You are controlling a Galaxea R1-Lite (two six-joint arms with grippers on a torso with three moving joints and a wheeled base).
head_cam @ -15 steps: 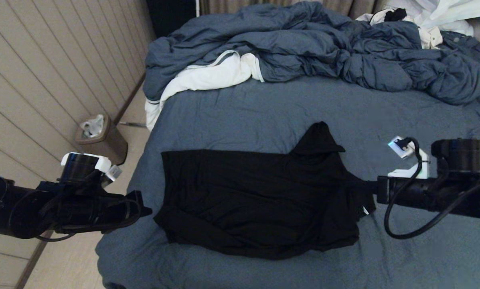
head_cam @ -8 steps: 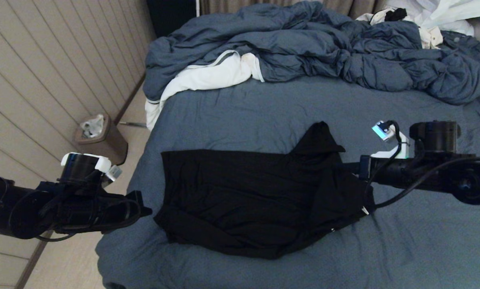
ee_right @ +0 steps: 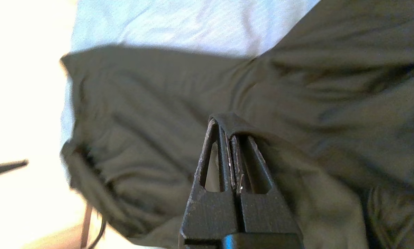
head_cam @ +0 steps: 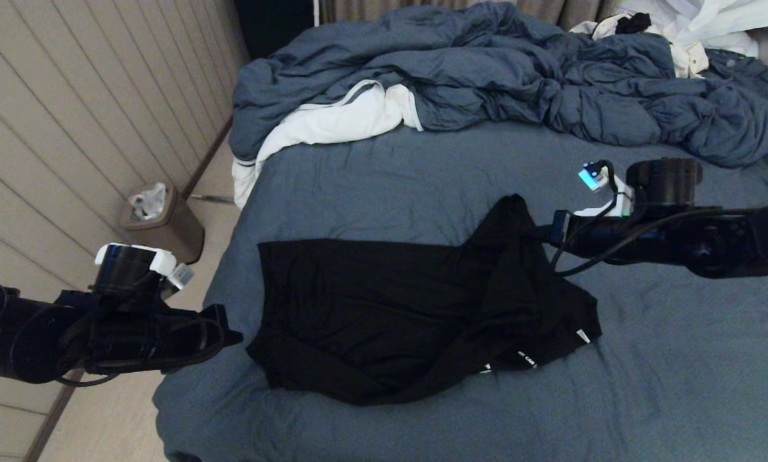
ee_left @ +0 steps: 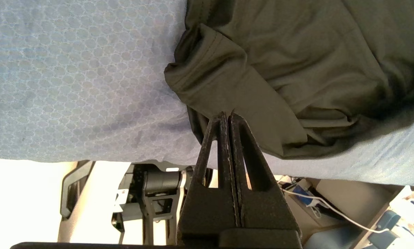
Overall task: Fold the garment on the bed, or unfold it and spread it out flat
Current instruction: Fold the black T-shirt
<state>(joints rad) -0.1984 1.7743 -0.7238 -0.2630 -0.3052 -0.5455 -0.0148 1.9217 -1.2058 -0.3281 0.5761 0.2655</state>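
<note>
The right gripper point(ee_right: 229, 129) pinches a fold of the black jersey T-shirt point(head_cam: 409, 314), which lies lengthwise left-right on the slate-blue bed point(head_cam: 647, 385); its white lettering is unreadable. The left gripper point(ee_left: 227, 117) is closed and empty, beside the shirt's corner.

A panelled wall point(head_cam: 69, 115) of pale beige boards with dark grooves runs along the left side of the room. At its foot a strip of light floor point(head_cam: 111, 417) passes between wall and bed. A small brown bin point(head_cam: 160, 224) with a white liner stands on that floor close to the wall. At the far end a dark opening point(head_cam: 274, 25) sits beside beige curtains point(head_cam: 384, 9). A heap of white clothes point(head_cam: 704, 25) lies in the far right corner. The light is dim and even.
</note>
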